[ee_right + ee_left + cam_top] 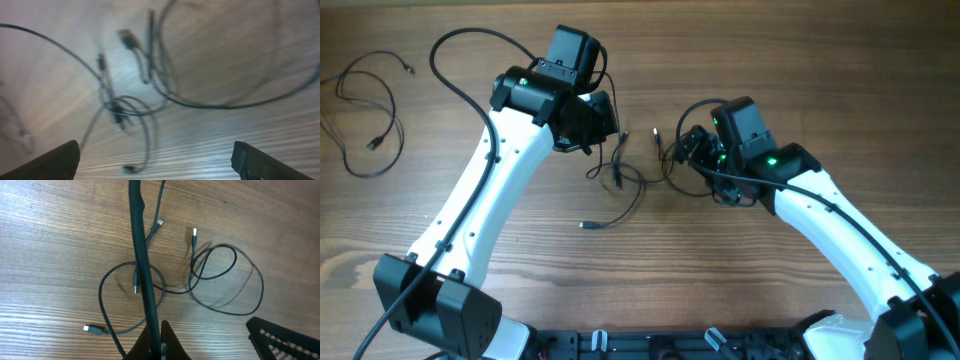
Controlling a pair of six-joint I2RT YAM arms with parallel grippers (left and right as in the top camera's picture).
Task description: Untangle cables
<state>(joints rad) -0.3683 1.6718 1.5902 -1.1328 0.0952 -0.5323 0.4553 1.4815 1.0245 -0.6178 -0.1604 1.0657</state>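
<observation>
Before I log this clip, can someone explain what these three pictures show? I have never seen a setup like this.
The top picture looks straight down on a wooden table with two white robot arms reaching in from the bottom edge. Each arm ends in a two-finger pincer, and each carries a small camera at its wrist; the other two pictures come from those.

In the middle lies a loose tangle of thin black cables with small plug ends. A separate thin cable lies alone at the far left.

The left pincer is shut on one strand of the tangle, which runs straight up its picture. The right pincer stands wide open above the cables and holds nothing; its picture is blurred.
</observation>
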